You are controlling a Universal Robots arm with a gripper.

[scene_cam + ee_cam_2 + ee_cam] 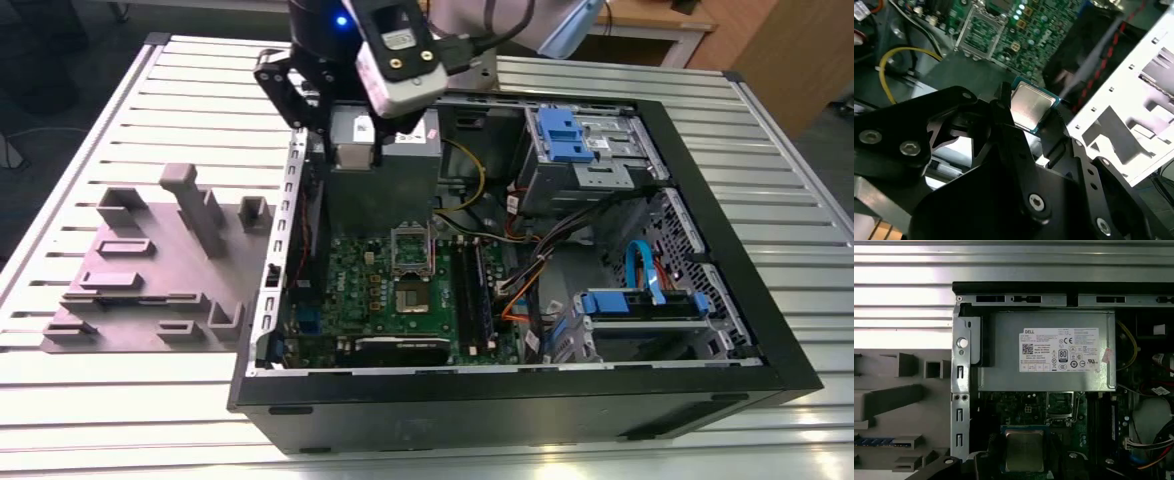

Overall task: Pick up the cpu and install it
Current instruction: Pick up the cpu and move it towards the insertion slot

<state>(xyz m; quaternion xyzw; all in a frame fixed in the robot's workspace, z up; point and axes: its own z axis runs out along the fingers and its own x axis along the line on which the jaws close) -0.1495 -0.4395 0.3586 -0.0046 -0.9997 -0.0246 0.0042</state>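
Note:
The cpu is a small square chip with a silvery top and a green rim, and my gripper is shut on it, with a black finger on either side. It also appears in the first wrist view, hanging above the green motherboard just past the edge of the grey power-supply box. The metal socket frame lies on the board a little beyond the chip and apart from it. In the exterior view my arm's black wrist hovers over the open computer case's back corner, above the power-supply box; the socket sits lower on the board.
The open case has a raised metal side wall. Black memory slots run beside the socket. Blue drive bays and loose cables fill the exterior view's right half of the case. A grey fixture plate lies on the slatted table at the exterior view's left.

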